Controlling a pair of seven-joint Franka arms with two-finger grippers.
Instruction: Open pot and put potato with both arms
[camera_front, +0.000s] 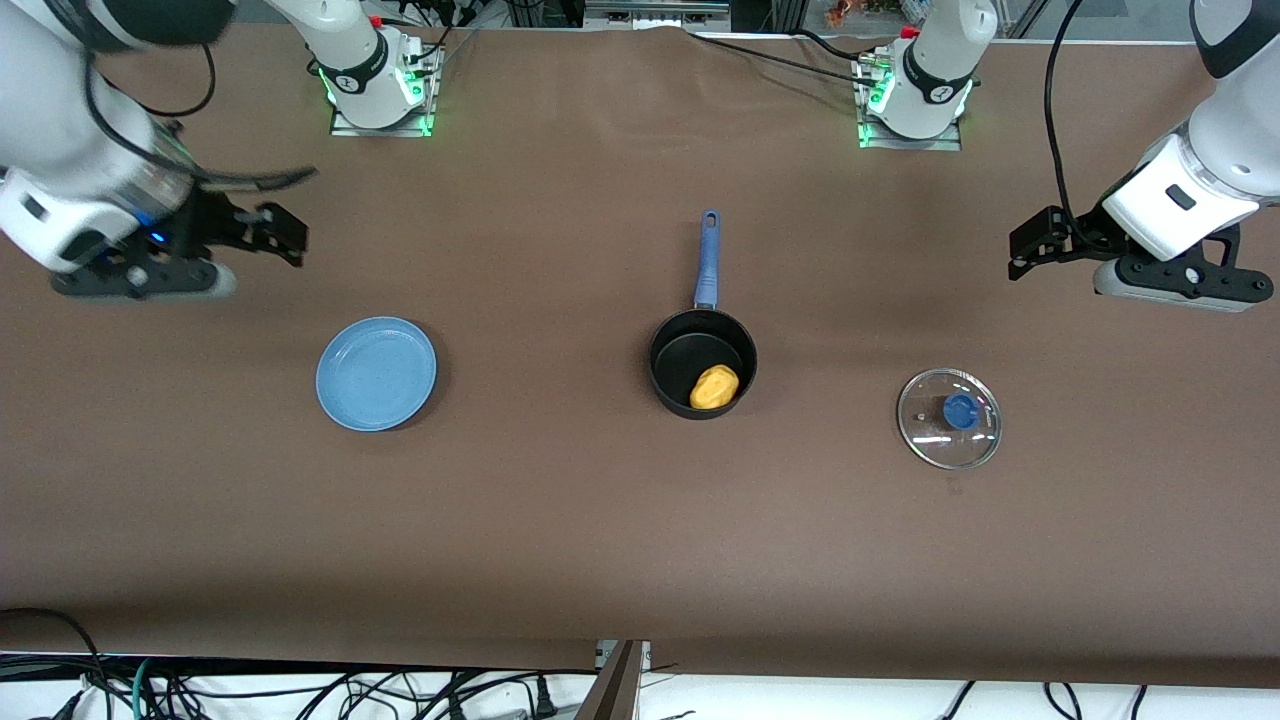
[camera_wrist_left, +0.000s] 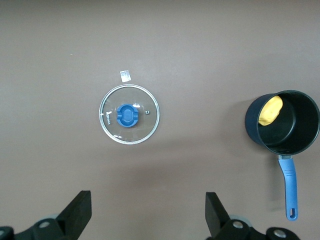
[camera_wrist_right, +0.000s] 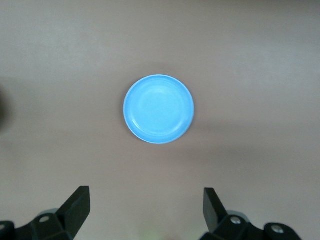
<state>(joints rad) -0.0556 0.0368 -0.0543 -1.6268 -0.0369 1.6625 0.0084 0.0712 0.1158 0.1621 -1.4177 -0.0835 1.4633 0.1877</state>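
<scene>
With the potato (camera_front: 714, 387) already lying inside the open pot (camera_front: 702, 362) at mid-table, both arms hung clear. The left gripper (camera_wrist_left: 147, 215) hovered empty, fingers spread, near the glass lid (camera_front: 949, 417); the right gripper (camera_wrist_right: 145, 212) (also spread, empty) hovered near the blue plate (camera_front: 376, 373). Little seemed left beyond keeping clear.

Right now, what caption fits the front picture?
Potato in the open pot, lid beside it.
</scene>
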